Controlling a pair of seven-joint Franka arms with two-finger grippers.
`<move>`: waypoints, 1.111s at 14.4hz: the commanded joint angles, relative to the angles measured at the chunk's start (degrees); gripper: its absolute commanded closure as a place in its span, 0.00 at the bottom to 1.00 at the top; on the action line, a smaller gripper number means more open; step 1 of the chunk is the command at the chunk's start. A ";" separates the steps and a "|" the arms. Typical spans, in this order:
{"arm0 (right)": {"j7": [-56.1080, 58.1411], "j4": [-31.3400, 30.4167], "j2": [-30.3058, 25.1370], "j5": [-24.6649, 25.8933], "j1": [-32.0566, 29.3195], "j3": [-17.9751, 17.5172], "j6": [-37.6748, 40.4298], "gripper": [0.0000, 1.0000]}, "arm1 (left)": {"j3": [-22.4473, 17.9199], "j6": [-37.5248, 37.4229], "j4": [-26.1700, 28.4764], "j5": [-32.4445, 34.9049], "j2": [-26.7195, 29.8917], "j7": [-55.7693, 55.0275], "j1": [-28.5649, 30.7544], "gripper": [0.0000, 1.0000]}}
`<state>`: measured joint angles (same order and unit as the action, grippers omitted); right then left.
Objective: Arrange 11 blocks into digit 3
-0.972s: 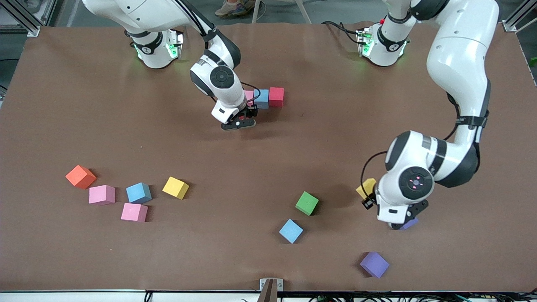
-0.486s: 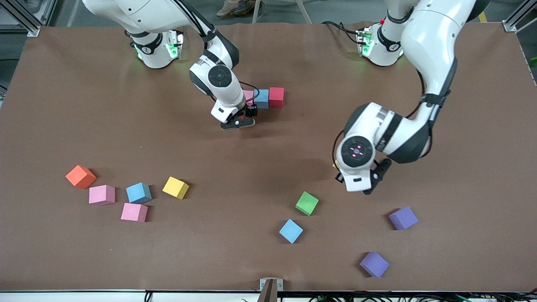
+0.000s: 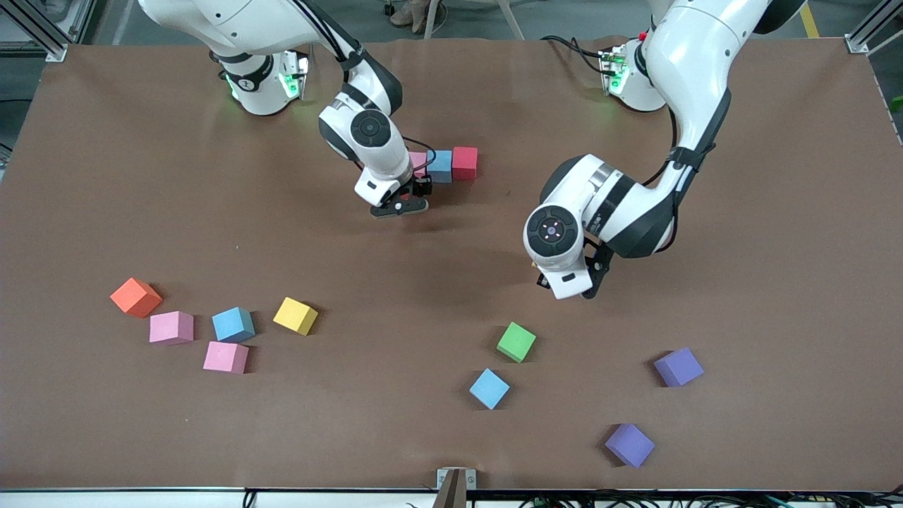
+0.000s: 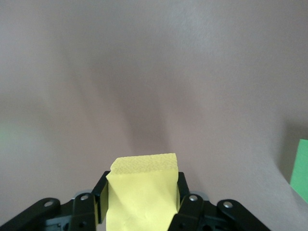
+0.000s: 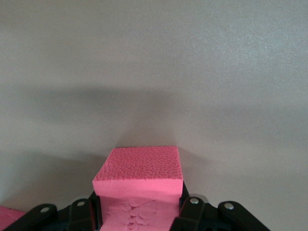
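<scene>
A short row of cubes lies near the robots' bases: pink (image 3: pixel 420 164), light blue (image 3: pixel 441 166) and red (image 3: pixel 465 163), touching. My right gripper (image 3: pixel 401 207) (image 5: pixel 139 197) is low by the row's pink end, shut on a pink block (image 5: pixel 139 173). My left gripper (image 3: pixel 589 286) (image 4: pixel 142 185) hangs over bare table between the row and the green block (image 3: pixel 516 341) (image 4: pixel 301 168). It is shut on a yellow block (image 4: pixel 142 192), which the hand hides in the front view.
Loose cubes lie nearer the front camera: orange (image 3: pixel 135 296), two pink (image 3: pixel 171 327) (image 3: pixel 226 357), light blue (image 3: pixel 233 324) and yellow (image 3: pixel 295 315) toward the right arm's end; light blue (image 3: pixel 489 388) and two purple (image 3: pixel 678 367) (image 3: pixel 629 444) toward the left arm's end.
My left gripper carried the yellow block, already in the air, from near a purple cube toward the table's middle. The right gripper has hardly moved.
</scene>
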<state>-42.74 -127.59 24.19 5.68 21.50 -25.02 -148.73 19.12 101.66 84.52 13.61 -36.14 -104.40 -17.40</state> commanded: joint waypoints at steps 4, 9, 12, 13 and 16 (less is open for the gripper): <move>-1.73 -1.53 -0.63 -0.67 0.03 -0.29 0.90 0.76 | -1.10 3.36 -2.52 -1.75 1.51 -6.51 3.68 0.78; -2.17 -1.53 -0.63 -0.67 0.12 -0.29 0.90 0.76 | -2.95 3.81 -2.52 4.14 2.30 -9.50 4.22 0.78; -2.17 -1.53 -0.63 -0.75 0.12 -0.38 0.90 0.75 | -3.04 4.24 -2.78 4.94 2.30 -9.51 4.92 0.78; -2.17 -1.53 -0.63 -0.75 0.21 -0.38 0.90 0.75 | -3.13 4.77 -3.05 5.02 2.30 -9.51 4.92 0.78; -2.17 -1.53 -0.63 -1.28 0.65 -0.38 0.98 0.75 | -4.01 4.86 -3.31 5.20 2.56 -9.42 5.27 0.78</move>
<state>-44.10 -127.58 24.18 5.65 21.57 -25.10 -148.44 15.59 106.26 80.94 17.84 -34.74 -112.86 -12.36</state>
